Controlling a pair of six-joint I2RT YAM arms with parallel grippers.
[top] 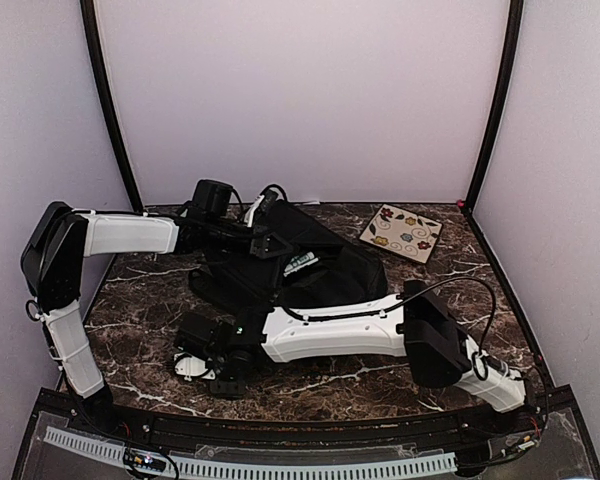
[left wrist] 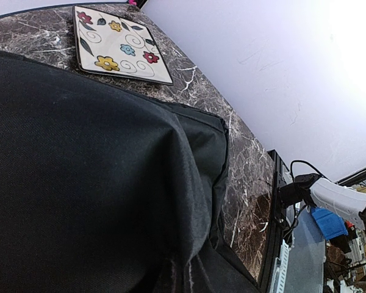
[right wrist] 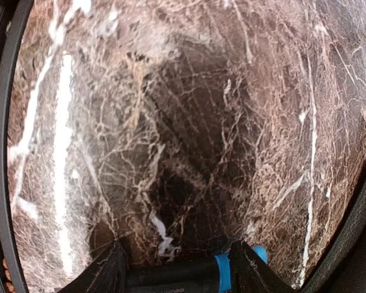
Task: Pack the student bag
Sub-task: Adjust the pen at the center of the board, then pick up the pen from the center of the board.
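Note:
The student bag (top: 315,245), black soft fabric, lies at the middle of the marble table and fills the left wrist view (left wrist: 79,171). My left gripper (top: 265,243) is at the bag's top left edge. Its fingers are hidden, and the fabric is bunched and pulled up towards them. My right gripper (top: 192,362) is low over the table, in front of and left of the bag. Its fingers (right wrist: 107,271) stand wide apart. A black marker with a blue band (right wrist: 171,271) lies crosswise between them.
A square floral tile (top: 401,232) lies at the back right, beside the bag, and shows in the left wrist view (left wrist: 119,44). A small white and green item (top: 300,265) shows at the bag's middle. My right arm (top: 330,332) stretches across the front of the bag.

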